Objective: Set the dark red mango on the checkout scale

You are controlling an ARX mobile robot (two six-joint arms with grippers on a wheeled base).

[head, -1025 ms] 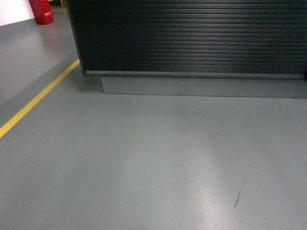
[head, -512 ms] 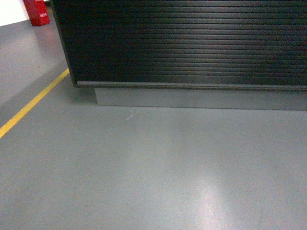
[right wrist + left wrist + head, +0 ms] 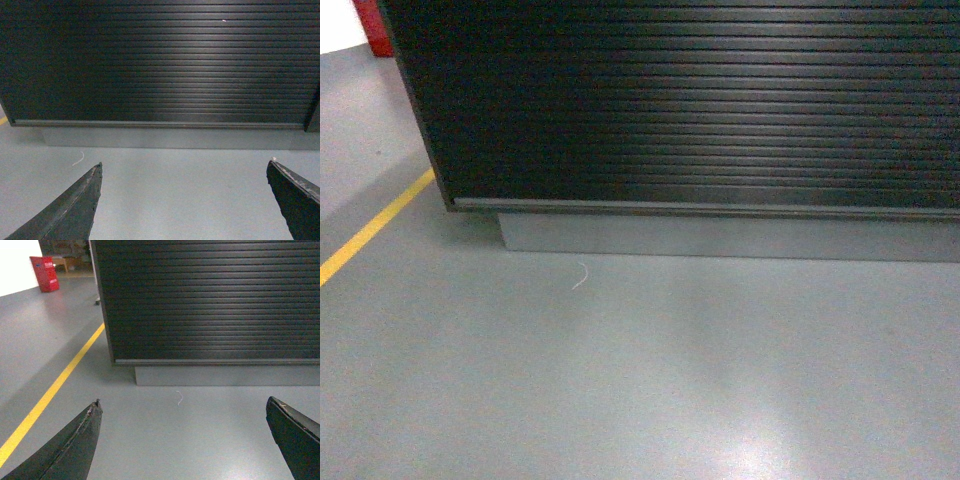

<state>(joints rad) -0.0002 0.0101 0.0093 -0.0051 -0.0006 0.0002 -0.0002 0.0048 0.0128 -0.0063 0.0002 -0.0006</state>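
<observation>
on the far left a red box [image 3: 46, 273] stands on the grey floor [image 3: 650, 380], with a yellow floor line [image 3: 55, 385] running toward the robot. next comes the long dark counter with a horizontally ribbed front and grey plinth, the checkout [image 3: 700, 110], which fills the view; a small pale scrap [image 3: 580, 277] lies on the floor just before its plinth.

the step in hand looks like the approach to the checkout. to do it well, close in squarely and stop short of the plinth, then raise the view to the counter top.

the left gripper [image 3: 182, 440] and right gripper [image 3: 182, 200] both stand spread wide, holding nothing. neither the dark red mango nor the scale shows in any view, so where they lie relative to the grippers cannot be told.
</observation>
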